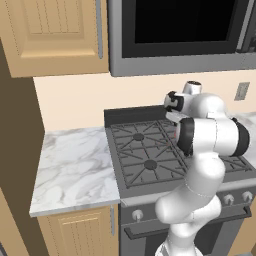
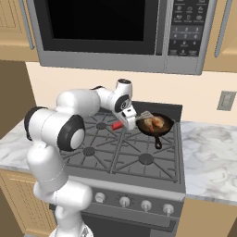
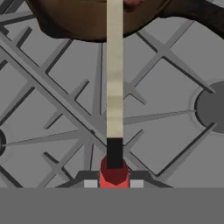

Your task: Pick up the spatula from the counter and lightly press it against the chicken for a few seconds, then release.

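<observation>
My gripper (image 2: 130, 121) is shut on the spatula (image 2: 144, 115), holding it by its red handle over the back of the stove. Its pale blade reaches right to the browned chicken (image 2: 155, 122) lying in a black skillet (image 2: 163, 131) on the back right burner. The blade end looks to be at the chicken's left side; contact is too small to confirm. In the hand view the spatula (image 3: 114, 87) runs straight up from my gripper (image 3: 113, 183) to the skillet (image 3: 83, 24) at the top edge. In the left base view my own arm (image 1: 205, 135) hides the pan.
The skillet's handle (image 2: 158, 141) points toward the stove front. Black grates (image 2: 120, 148) cover the stove. A microwave (image 2: 115, 32) hangs low above. Marble counters lie to the left (image 1: 75, 167) and right (image 2: 208, 152). A wall outlet (image 2: 226, 100) sits at the right.
</observation>
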You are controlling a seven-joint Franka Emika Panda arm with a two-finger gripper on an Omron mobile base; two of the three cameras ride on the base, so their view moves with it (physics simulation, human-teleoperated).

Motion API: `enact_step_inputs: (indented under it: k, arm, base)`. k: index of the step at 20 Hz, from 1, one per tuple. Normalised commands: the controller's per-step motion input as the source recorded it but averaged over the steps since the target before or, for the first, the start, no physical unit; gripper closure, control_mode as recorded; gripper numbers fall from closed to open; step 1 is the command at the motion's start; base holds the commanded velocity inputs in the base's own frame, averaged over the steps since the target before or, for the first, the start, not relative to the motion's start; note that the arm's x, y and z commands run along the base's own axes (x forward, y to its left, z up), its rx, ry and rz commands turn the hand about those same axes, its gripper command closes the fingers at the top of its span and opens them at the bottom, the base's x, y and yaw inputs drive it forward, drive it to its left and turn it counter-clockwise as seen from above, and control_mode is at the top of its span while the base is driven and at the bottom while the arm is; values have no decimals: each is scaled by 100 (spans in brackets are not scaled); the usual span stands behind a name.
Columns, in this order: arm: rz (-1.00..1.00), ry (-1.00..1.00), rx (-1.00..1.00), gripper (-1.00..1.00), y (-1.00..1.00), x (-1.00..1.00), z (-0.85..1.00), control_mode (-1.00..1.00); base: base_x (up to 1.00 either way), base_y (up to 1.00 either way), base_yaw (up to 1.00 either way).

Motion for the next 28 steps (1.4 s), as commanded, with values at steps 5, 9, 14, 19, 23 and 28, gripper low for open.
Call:
enact_step_inputs:
  k: [5,9,14,19,23,28]
  arm:
    - [0,0,0,100,-14,21,-9,-100]
    - [0,0,0,100,-4,22,-12,-100]
    - [0,1,1,100,0,25,-13,-100]
    - [1,1,1,100,0,25,-11,-100]
    - [1,1,0,100,-2,26,-8,-100]
    - [0,2,1,100,-7,28,-9,-100]
  base:
    - [0,0,0]
    - [0,0,0]
    - [0,0,0]
    - [0,0,0]
    - [0,0,0]
    - [0,0,0]
